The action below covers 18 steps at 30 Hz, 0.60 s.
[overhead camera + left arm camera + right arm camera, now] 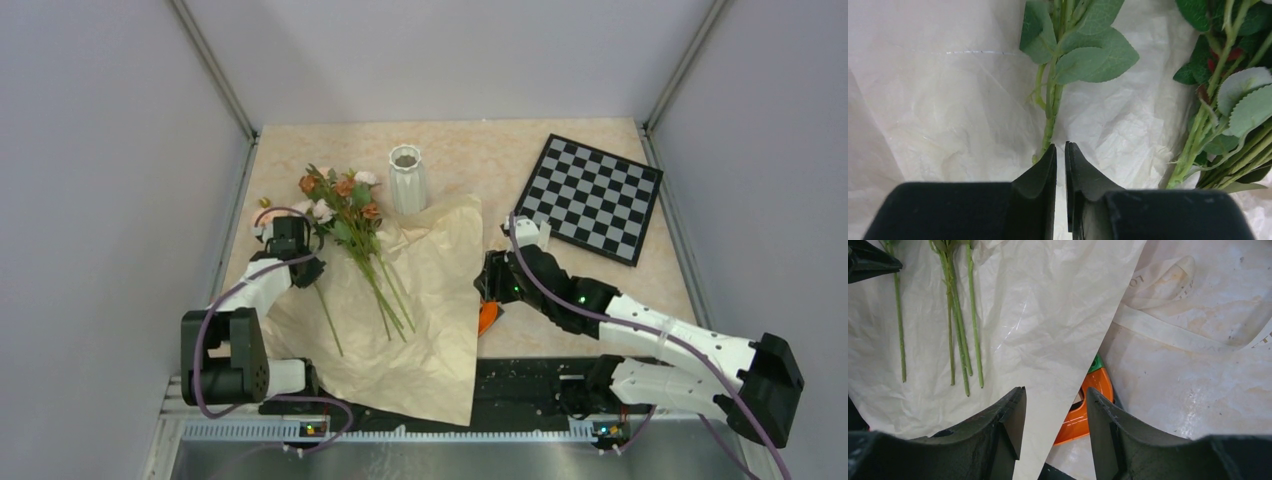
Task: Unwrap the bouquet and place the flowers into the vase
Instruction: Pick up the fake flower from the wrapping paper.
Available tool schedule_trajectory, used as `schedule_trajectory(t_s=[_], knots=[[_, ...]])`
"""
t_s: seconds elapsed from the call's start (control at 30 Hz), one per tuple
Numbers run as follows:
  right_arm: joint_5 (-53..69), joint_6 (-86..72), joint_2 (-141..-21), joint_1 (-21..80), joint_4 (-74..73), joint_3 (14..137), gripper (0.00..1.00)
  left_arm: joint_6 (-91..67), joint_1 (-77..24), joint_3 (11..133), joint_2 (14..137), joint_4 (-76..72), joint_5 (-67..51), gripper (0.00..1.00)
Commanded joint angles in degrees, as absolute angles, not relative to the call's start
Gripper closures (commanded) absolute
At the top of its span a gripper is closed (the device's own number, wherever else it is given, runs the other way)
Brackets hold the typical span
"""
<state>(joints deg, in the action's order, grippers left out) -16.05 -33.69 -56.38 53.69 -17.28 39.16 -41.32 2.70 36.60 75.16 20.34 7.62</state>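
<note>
The paper (440, 300) lies open and flat on the table. The flowers (345, 205) lie on top of it. Their heads point to 11 o'clock and their long stems point to 5 o'clock. One stem (1048, 125) lies a bit apart from the bunch, on its 9 o'clock side.

The left gripper (303, 262) is right at that lone stem. Its fingers are almost together, with only a thin slit between them. I see nothing in the slit, and the stem looks to be just beside the tip of one finger. The right gripper (1055, 395) has its fingers about half open and holds nothing. It hangs over the paper's edge and an orange ring (1088, 405). A cream ribbon (1158, 330) lies loose on the table near it.

I think the flowers are very light. The stems look thin, smooth and a bit stiff, so one could roll or slip out of a pinch. The heads and leaves look soft and would squash. The best place to grab looks like the bare green part under the leaves. The paper looks thin and crinkly, so the fingers could catch it too.

The vase (405, 180) stands at 3 o'clock from the flower heads, touching the paper's top edge. No flowers are in it. It is tall and thin, so I think a bump could tip it. A checker board (590, 197) lies at 3 o'clock from the vase.
</note>
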Motion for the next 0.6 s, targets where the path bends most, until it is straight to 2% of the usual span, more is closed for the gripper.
schedule_trajectory(t_s=[0.0, 0.2, 0.43, 0.57], knots=[[-16.89, -34.21, -55.10, 52.93, -16.26, 38.81, 0.51, -40.19, 2.98, 39.89, 74.69, 20.62, 9.35, 0.81], [-16.53, -34.22, -55.57, 52.95, -15.89, 38.76, 0.51, -39.15, 3.10, 40.20, 71.62, 22.49, 12.82, 0.62], [-16.57, -33.94, -55.55, 52.91, -15.99, 38.76, 0.51, -39.10, 4.69, 39.76, 74.57, 20.45, 9.49, 0.61], [-16.52, -33.88, -55.42, 52.91, -16.45, 38.93, 0.51, -39.14, 5.06, 42.05, 78.82, 20.24, 8.06, 0.64]])
